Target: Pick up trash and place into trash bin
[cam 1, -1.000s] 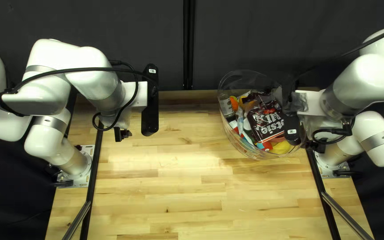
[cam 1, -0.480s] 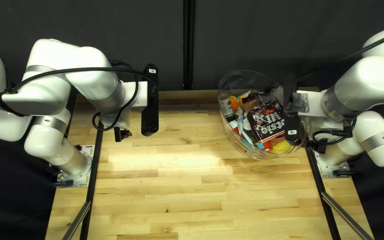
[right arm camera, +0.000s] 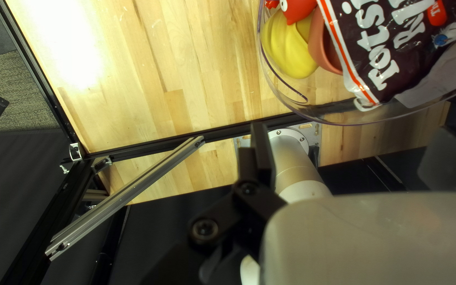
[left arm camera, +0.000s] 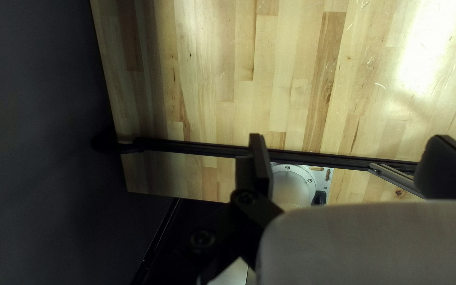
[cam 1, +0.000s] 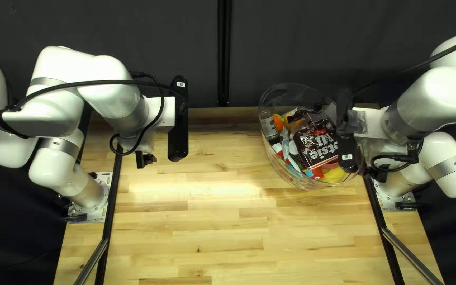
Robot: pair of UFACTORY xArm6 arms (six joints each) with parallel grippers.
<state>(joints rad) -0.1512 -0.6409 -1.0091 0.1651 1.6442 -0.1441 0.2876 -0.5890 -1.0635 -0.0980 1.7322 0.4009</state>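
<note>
Left claw (left arm camera: pixel 350 141) is wide apart and empty, raised over the far left of the tabletop (cam 1: pixel 196 227). The right claw (right arm camera: pixel 349 133) is also wide and empty, at the right side of a clear plastic bin (cam 1: pixel 277 166), which stands at the far right. The trash (cam 1: pixel 295 150) is inside the bin, in a mixed heap: a dark candy bag (right arm camera: pixel 391 53), a yellow piece (right arm camera: pixel 288 47) and other bits. No loose trash shows on the wood, so the job looks finished, and the next move is probably to draw both arms away.

The main danger is at the right. From above, the right arm (cam 1: pixel 428 100) overlaps the bin's right side, though how much height separates them is hard to tell. If it dips or swings left, a finger could knock the rim (right arm camera: pixel 354 124); the bin looks light and might slide or tip, spilling its load. The candy bag lies close to that rim, so an open finger passing low could snag its edge and pull it out. A loop of black cable (cam 1: pixel 390 156) near the bin's right edge might catch too. Going straight up before moving right would be safer. The left claw is well apart from the bin and poses little risk unless it sweeps right.
</note>
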